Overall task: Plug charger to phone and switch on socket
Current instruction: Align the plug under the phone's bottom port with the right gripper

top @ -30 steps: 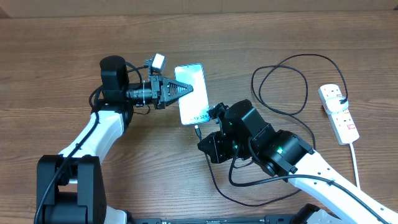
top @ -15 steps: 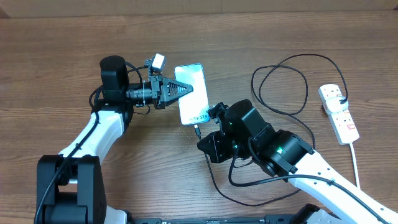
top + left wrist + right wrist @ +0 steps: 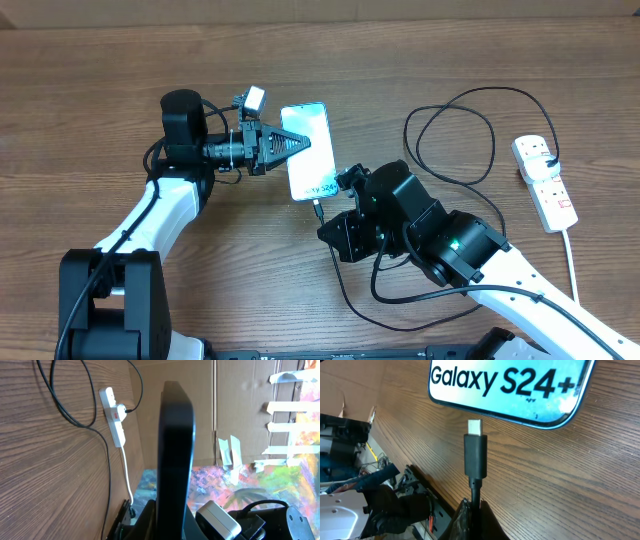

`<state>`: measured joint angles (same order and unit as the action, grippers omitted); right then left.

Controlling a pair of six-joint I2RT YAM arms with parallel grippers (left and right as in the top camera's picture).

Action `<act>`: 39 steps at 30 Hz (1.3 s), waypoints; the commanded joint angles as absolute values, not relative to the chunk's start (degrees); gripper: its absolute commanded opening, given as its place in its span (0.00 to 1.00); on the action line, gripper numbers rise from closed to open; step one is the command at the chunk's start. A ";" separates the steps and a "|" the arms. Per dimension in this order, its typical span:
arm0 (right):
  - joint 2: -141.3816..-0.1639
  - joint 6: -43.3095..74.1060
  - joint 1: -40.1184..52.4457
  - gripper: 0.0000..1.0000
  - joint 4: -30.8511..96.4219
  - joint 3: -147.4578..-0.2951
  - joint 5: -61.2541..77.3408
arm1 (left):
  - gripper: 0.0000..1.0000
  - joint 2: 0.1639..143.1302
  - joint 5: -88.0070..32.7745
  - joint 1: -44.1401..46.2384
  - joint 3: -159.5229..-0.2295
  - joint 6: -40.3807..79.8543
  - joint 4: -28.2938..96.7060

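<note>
just short of the phone, right pincer grips the charger.

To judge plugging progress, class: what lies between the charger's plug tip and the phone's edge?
Only a narrow strip of bare table, clearest in the right wrist view; the charger's plug tip points at the phone without touching it.

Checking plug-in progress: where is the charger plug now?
Right wrist view: the charger plug, held by the right gripper, sits just short of the phone, not touching.
</note>
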<state>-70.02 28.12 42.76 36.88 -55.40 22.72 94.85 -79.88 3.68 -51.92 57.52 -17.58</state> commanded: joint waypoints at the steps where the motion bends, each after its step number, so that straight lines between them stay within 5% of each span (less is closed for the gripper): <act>1: -68.73 28.36 42.89 0.04 36.05 -55.46 22.94 | 0.04 94.96 -80.60 3.77 -52.45 57.84 -18.06; 39: -71.07 31.77 42.92 0.04 35.18 -55.46 20.62 | 0.04 94.96 -81.52 3.77 -52.45 58.89 -18.06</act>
<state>-70.43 31.40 42.81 35.70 -55.40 21.58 94.85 -79.22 3.68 -51.92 58.39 -17.61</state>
